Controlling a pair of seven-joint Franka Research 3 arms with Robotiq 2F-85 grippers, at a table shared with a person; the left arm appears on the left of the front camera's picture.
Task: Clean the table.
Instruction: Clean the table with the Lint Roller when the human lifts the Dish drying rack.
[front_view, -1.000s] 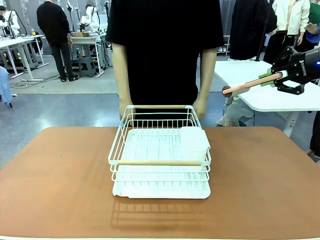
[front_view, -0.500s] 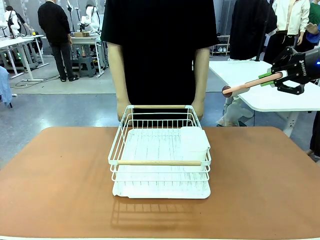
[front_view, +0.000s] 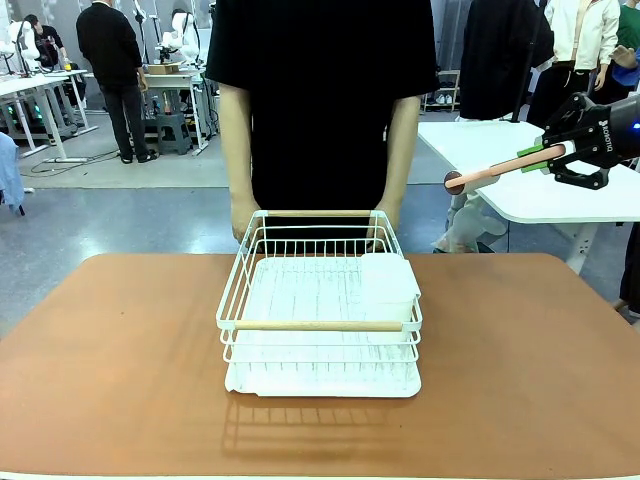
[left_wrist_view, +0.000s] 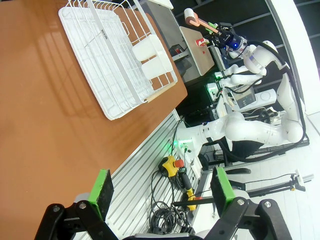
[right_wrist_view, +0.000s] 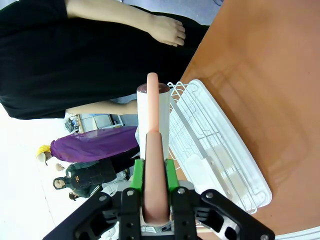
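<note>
Left pincer (left_wrist_view: 162, 189): released, green-padded fingers (left_wrist_view: 103, 186) spread wide with nothing between them, hanging beyond the near edge of the surface, above cables and a ribbed metal rail.
Terracotta surface (front_view: 120, 350): spans the front view from side to side, with rounded far corners. The top is bare on both sides of the rack.
Dish rack (front_view: 318, 325): white wire, standing in the middle of the terracotta surface on a white drip tray (front_view: 320, 385). A wooden bar runs along its near rim and another along its far rim.
Person (front_view: 320, 100): in a black shirt, standing at the far edge right behind the dish rack, arms down, one hand near each far corner of it.
White tub (front_view: 388, 280): inside the dish rack, at its right end.
Right pincer (front_view: 545, 155): clenched on the pink handle of a roller (front_view: 490, 172), held high, off the right side of the terracotta surface. The handle points toward the person, and in the right wrist view the roller's white drum sits at the far end.
White surface (front_view: 520, 195): behind and below the right pincer, apart from the terracotta one.
</note>
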